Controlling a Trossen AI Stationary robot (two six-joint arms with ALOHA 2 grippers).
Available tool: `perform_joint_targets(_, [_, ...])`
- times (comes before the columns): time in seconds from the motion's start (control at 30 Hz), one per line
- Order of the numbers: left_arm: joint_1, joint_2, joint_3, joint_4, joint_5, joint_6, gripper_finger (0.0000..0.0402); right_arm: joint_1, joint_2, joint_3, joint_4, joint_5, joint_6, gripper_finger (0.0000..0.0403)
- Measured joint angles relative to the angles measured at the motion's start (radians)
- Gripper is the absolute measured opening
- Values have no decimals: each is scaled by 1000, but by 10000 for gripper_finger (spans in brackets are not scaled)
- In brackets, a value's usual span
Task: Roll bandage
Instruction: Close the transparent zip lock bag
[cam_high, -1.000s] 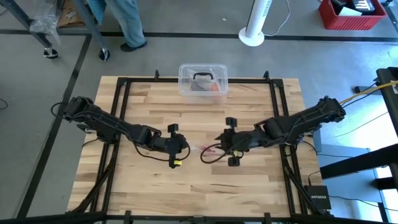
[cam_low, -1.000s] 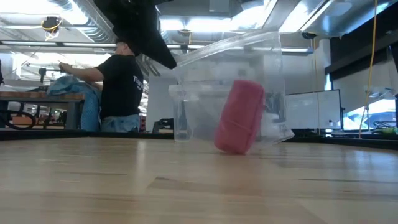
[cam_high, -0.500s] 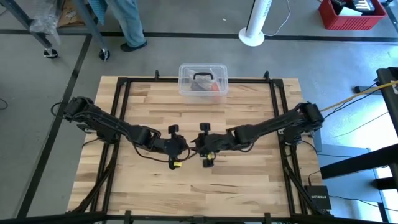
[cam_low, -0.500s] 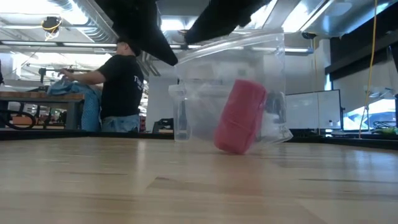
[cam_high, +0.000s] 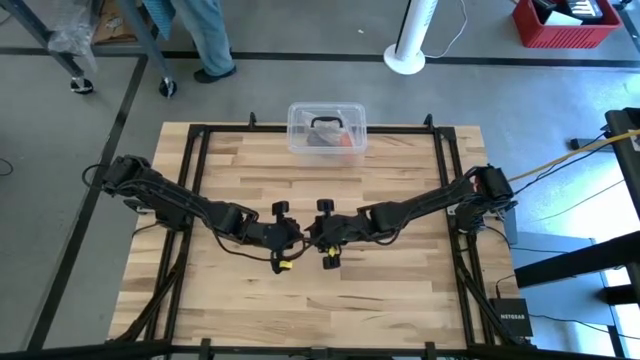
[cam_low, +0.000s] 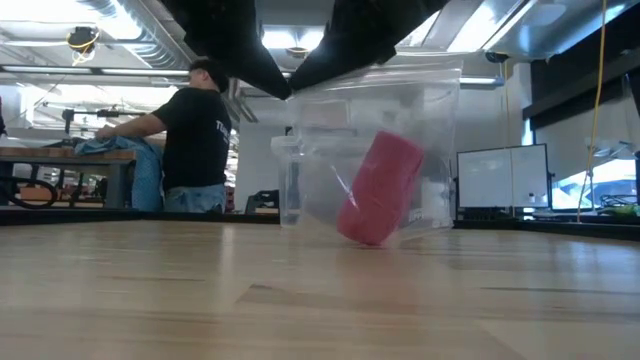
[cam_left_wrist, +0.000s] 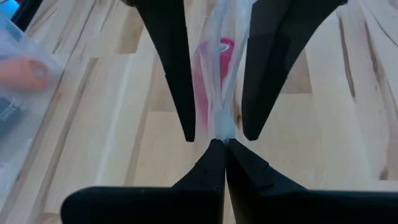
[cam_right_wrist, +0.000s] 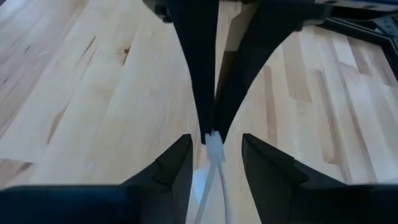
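The bandage is a small pink roll (cam_low: 380, 190) lying tilted inside a clear plastic bag (cam_low: 420, 130); it also shows through the bag in the left wrist view (cam_left_wrist: 210, 68). At the table's middle my left gripper (cam_left_wrist: 222, 140) is shut on the bag's top. My right gripper (cam_right_wrist: 216, 152) faces it, open. Its fingers (cam_left_wrist: 180, 93) stand on either side of the bag's top edge (cam_right_wrist: 214, 148) without touching it. Both arms meet in the high view, the left gripper (cam_high: 293, 240) beside the right gripper (cam_high: 318, 236). My left gripper pinches the clear bag's top edge (cam_left_wrist: 222, 127) between the tips of its two fingers, slanting down from the table's left side. The bag hangs below the fingers with the pink roll in its bottom. Whether its bottom touches the table, I cannot tell.
A clear plastic box with a black handle (cam_high: 326, 128) stands at the table's far edge. A person (cam_low: 195, 140) works at a bench beyond the table. Bare wood lies toward the near edge (cam_high: 320, 310).
My right gripper has come down and toward the table's left, up to my left gripper, and its open fingers now stand around the bag's top. The bag has swayed a little and the pink roll inside has tipped slightly further.
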Motion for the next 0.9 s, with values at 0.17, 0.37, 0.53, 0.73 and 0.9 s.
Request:
perform_joint_targets(0.17, [0,0,0,0,0,-1,0,0,7,0,23,0,-12,98])
perform_joint_targets(0.37, [0,0,0,-3,0,-2,0,0,7,0,9,-1,-19,33])
perform_joint_targets(0.53, [1,0,0,1,-2,-6,0,1,2,1,-15,18,-35,24])
perform_joint_targets(0.73, [1,0,1,-5,-3,-7,0,1,-20,0,-90,45,-35,49])
perform_joint_targets(0.9, [0,0,1,-19,1,-19,0,1,-40,0,-143,46,-34,21])
